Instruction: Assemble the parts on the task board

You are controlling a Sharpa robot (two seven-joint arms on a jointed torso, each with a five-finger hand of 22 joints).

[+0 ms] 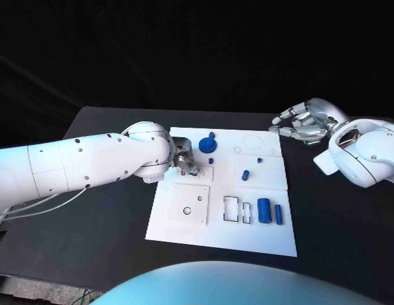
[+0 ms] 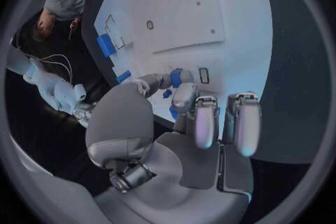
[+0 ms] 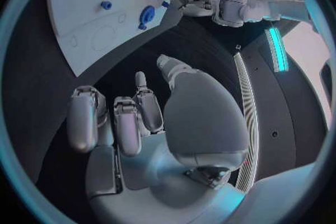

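head view: left hand [image 1: 187,163] on task board [image 1: 217,237], right hand [image 1: 302,125] off board.

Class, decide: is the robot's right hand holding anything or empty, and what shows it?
Empty. The right hand hovers off the task board over the black table; in its wrist view, nothing lies between its fingers.
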